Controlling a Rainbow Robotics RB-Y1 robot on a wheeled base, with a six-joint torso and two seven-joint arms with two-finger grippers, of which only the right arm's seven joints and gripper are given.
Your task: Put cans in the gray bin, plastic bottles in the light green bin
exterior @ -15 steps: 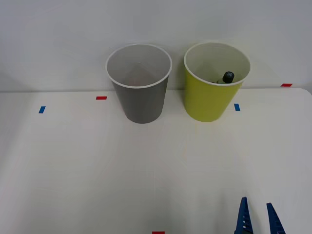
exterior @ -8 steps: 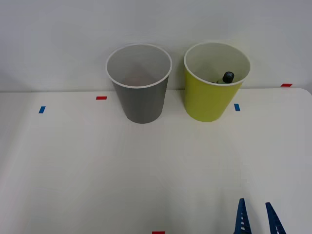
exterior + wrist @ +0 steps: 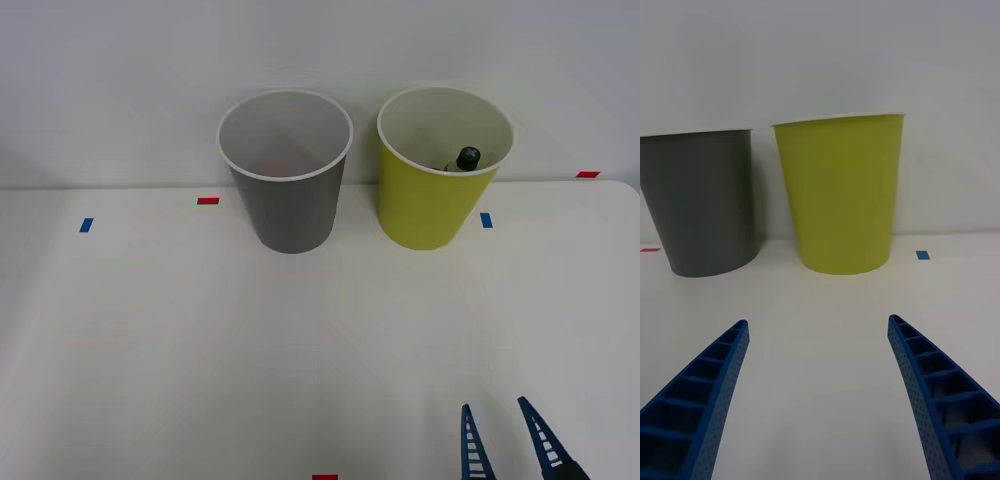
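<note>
One right gripper (image 3: 503,440) — fingers spread, empty — shifted toward 9 o'clock; both bins (image 3: 287,170) (image 3: 441,165) unmoved.

Gray bin (image 3: 288,205) upright, light green bin (image 3: 436,200) beside it (black-capped plastic bottle (image 3: 466,158) inside)

No readable text, brand, number or sign anywhere, plain gray bin (image 3: 288,190), plain light green bin (image 3: 430,200), blank red and blue tape marks (image 3: 208,201) on table (image 3: 200,340)
</note>
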